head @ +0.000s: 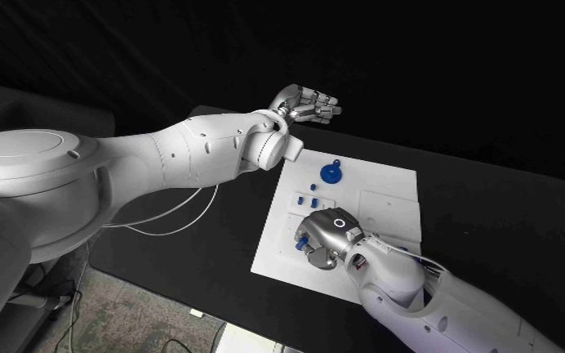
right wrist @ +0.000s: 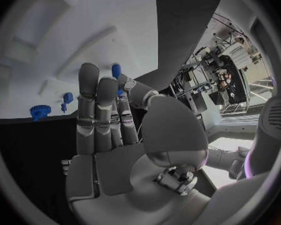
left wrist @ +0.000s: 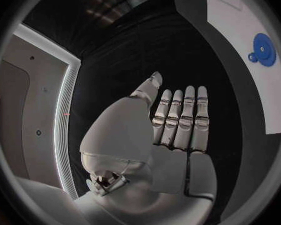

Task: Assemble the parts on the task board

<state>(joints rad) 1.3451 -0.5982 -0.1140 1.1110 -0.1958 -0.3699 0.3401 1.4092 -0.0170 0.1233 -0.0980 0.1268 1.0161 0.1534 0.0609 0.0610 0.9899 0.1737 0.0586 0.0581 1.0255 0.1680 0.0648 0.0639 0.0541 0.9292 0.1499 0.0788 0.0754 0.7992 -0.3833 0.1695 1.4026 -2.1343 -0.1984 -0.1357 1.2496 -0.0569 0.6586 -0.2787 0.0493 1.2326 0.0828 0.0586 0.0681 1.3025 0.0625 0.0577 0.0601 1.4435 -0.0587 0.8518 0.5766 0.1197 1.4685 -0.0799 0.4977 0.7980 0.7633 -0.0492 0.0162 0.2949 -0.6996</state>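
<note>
- Nearest to us, our right hand [head: 330,239] hangs low over the near left corner of the task board [head: 389,198]. In the right wrist view its fingers [right wrist: 97,110] are curled in toward the thumb, and a small blue part [right wrist: 116,71] shows just past the fingertips. That part is pinched in the hand.
- In this hand, a little blue part [head: 303,242] is held between the thumb and fingers, and two more small blue pieces [head: 309,202] stand a bit farther up the board's left side.
- Farther out, the round blue part with a small tab [head: 332,174] lies flat near the board's far edge, apart from the others.
- Our left hand [head: 306,106] hovers past the far corner of the board, over the black desk [head: 495,206]. It holds nothing, and the left wrist view shows the fingers [left wrist: 181,117] straight and close together.
- We judge the task to be at an early or middle stage: several parts lie loose and apart, so most of the fitting appears left to do.
</note>
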